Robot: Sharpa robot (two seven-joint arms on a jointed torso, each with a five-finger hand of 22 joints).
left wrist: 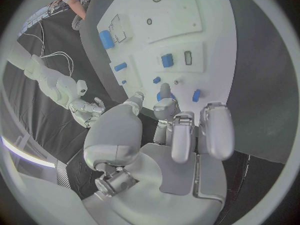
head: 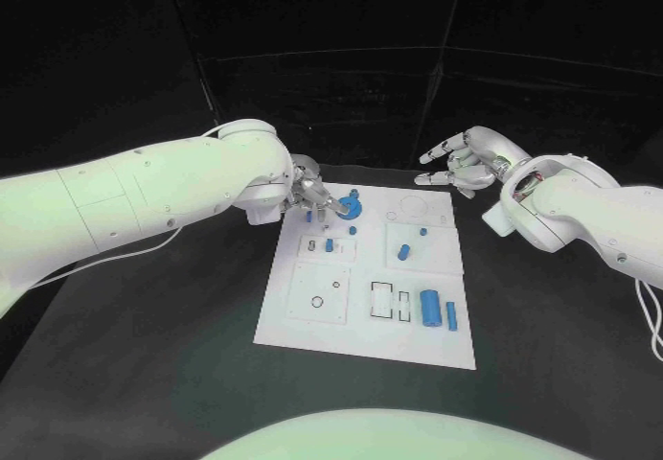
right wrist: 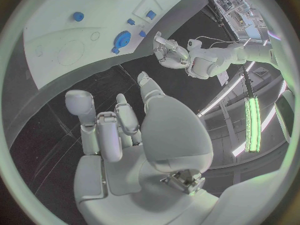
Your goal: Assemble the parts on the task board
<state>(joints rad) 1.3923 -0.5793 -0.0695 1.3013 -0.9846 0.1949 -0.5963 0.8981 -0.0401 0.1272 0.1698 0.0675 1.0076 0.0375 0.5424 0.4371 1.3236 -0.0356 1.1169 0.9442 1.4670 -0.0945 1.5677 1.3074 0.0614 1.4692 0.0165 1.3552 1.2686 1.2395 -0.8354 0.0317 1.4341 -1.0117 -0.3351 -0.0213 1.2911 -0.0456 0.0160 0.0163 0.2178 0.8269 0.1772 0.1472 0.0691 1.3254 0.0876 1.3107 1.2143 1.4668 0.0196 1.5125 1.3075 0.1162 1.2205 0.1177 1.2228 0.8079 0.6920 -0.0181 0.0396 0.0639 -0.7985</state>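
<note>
No legible text, label, brand, number or sign is found. The task board (head: 371, 316) carries only black outline markings, none readable as characters; the hands bear no readable marking.

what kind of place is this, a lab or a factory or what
Most likely a robotics lab or test cell. A white task board with small blue parts lies on a black table against dark curtains, and the right wrist view shows strip lights and cluttered shelving beyond.
</note>
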